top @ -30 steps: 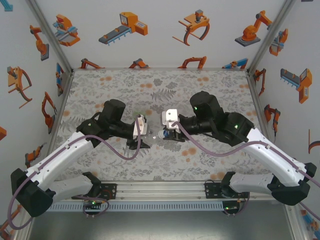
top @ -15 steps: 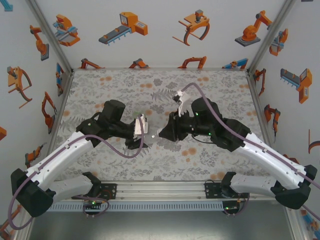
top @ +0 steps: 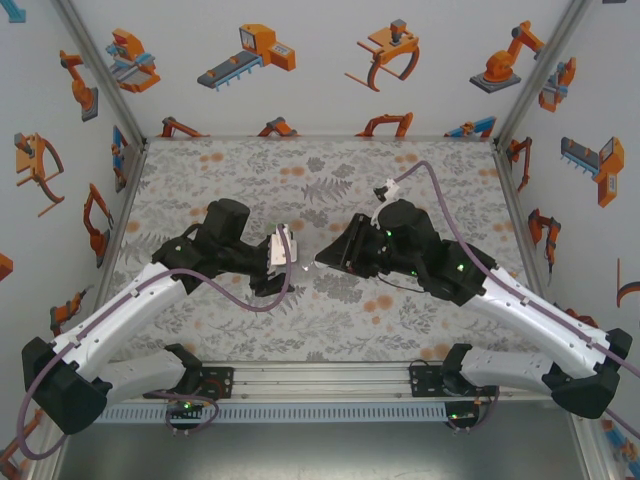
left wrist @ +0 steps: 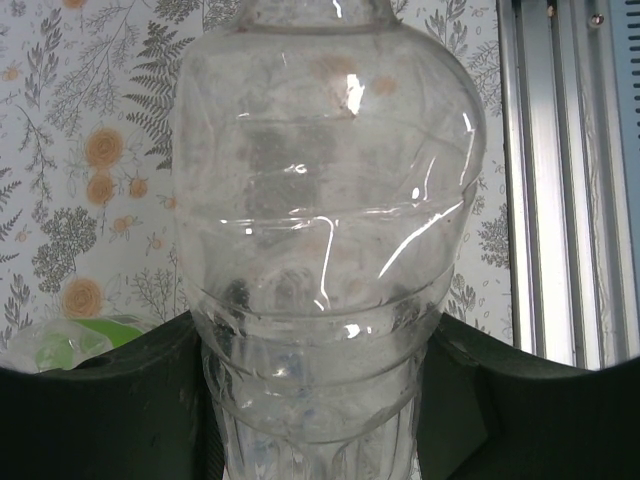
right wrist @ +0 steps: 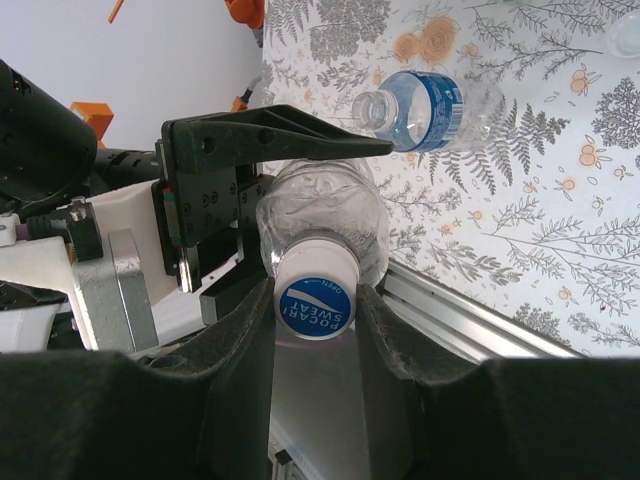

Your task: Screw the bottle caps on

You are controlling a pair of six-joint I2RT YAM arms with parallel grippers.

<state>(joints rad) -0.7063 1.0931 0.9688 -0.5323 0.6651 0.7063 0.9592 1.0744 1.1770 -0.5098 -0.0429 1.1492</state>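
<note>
The left gripper clamps the clear bottle by its body so it cannot spin, while the right gripper, closed on the cap at that bottle's mouth, can twist it; the blue-labelled bottle lies uncapped beyond.

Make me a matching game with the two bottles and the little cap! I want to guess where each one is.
Things:
1. clear bottle
2. blue-and-white cap
3. blue-label bottle

Places:
A. on the flowery table, neck open with no cap
B. gripped by the left end effector
C. pinched by the right end effector, at the clear bottle's mouth

Right pairs: 1-B, 2-C, 3-A
</note>
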